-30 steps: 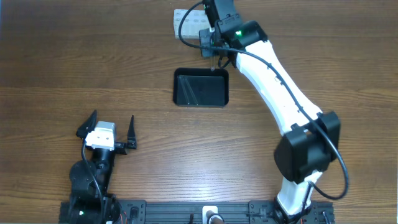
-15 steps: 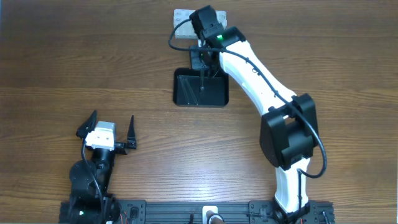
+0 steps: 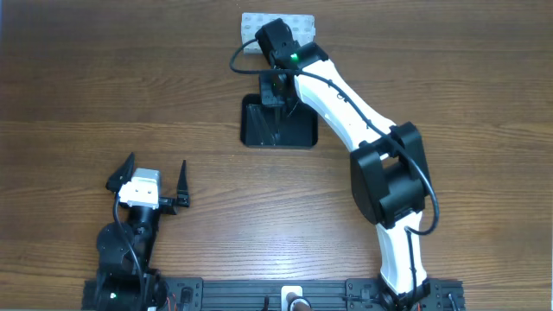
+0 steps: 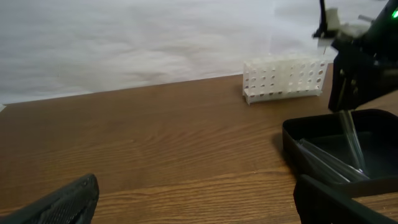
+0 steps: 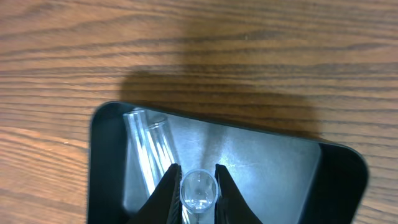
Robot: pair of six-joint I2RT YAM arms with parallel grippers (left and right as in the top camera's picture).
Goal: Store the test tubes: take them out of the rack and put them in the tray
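Note:
My right gripper [image 3: 276, 90] hangs over the far part of the black tray [image 3: 248, 131], shut on a clear test tube [image 5: 198, 190] that it holds upright. In the left wrist view the tube [image 4: 352, 135] points down into the tray [image 4: 293, 142] from the right gripper [image 4: 344, 87]. Two clear tubes [image 5: 148, 152] lie on the tray floor. The white rack [image 3: 252, 20] stands just beyond the tray at the table's far edge. My left gripper [image 3: 156, 171] rests open near its base at the front left, far from the tray.
Bare wooden tabletop surrounds the tray [image 5: 102, 162] on all sides. The white rack [image 4: 285, 77] stands in front of a pale wall. The right arm's white links stretch from the front right across to the tray.
My right gripper has carried the tube from the rack towards me and to the left, and now holds it over the tray. The left arm has not moved.

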